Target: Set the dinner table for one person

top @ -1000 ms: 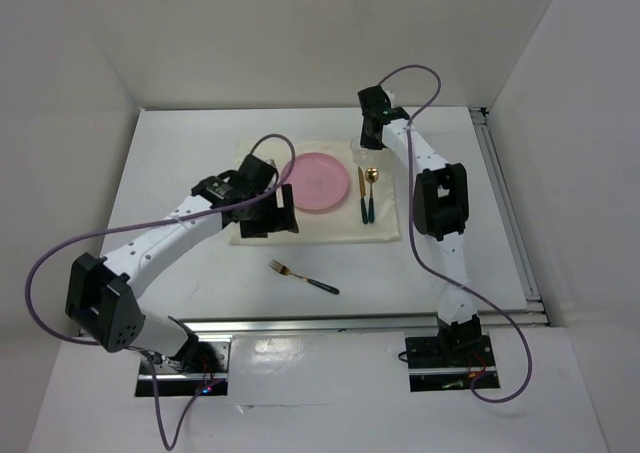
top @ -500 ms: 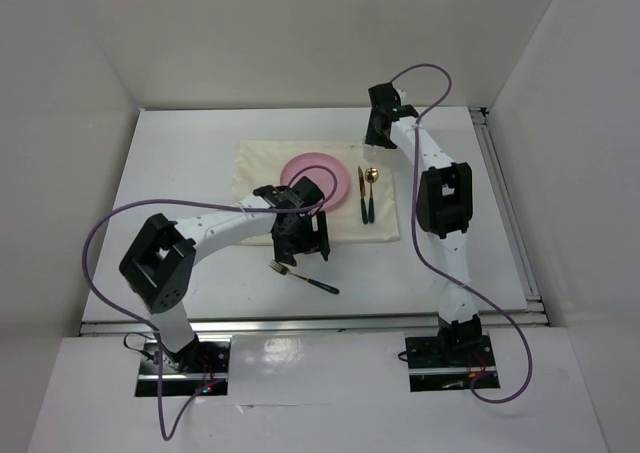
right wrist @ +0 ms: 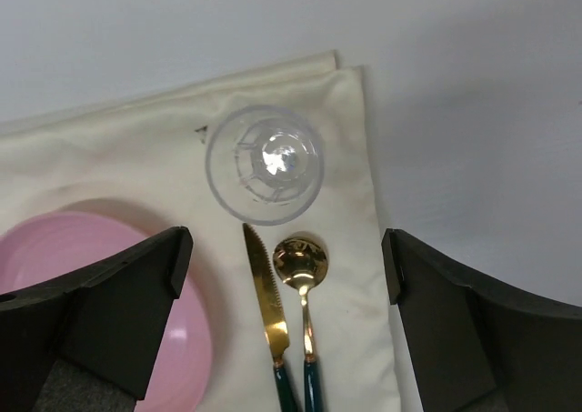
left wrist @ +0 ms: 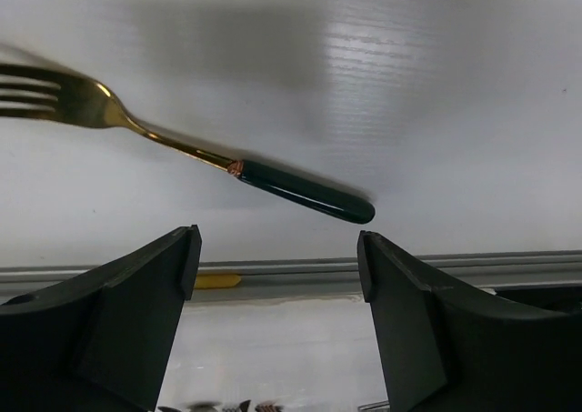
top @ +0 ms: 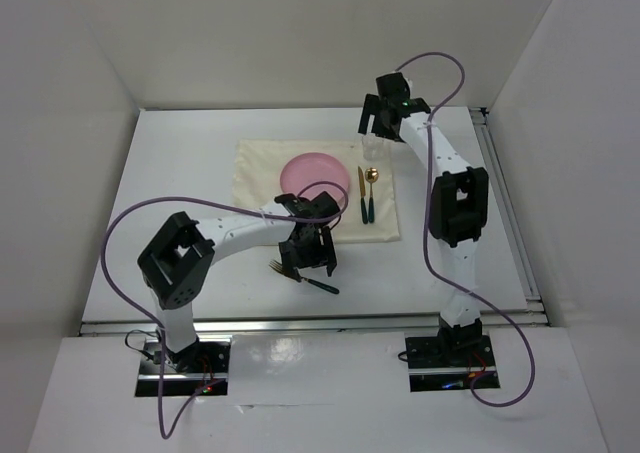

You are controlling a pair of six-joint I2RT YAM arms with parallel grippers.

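A gold fork with a dark green handle (top: 318, 285) lies on the white dinner table (top: 170, 183), in front of the cream placemat (top: 258, 168). My left gripper (top: 310, 257) hovers over it, open. In the left wrist view the fork (left wrist: 182, 148) lies just beyond the gripper (left wrist: 277, 266), with nothing between the fingers. On the placemat sit a pink plate (top: 312, 173), a knife (top: 361, 201), a spoon (top: 371, 188) and a clear glass (right wrist: 264, 164). My right gripper (right wrist: 286, 266) stands open above the glass, knife (right wrist: 268, 303) and spoon (right wrist: 300, 271), holding nothing.
A metal rail (top: 300, 323) runs along the table's near edge and another (top: 510, 213) along its right edge. The near rail (left wrist: 291, 271) shows close in front of the fork in the left wrist view. White walls enclose the table at the back and sides.
My left arm swung from the placemat's left side to the fork near the front edge. My right gripper opened, let go of the glass and drew back above it.
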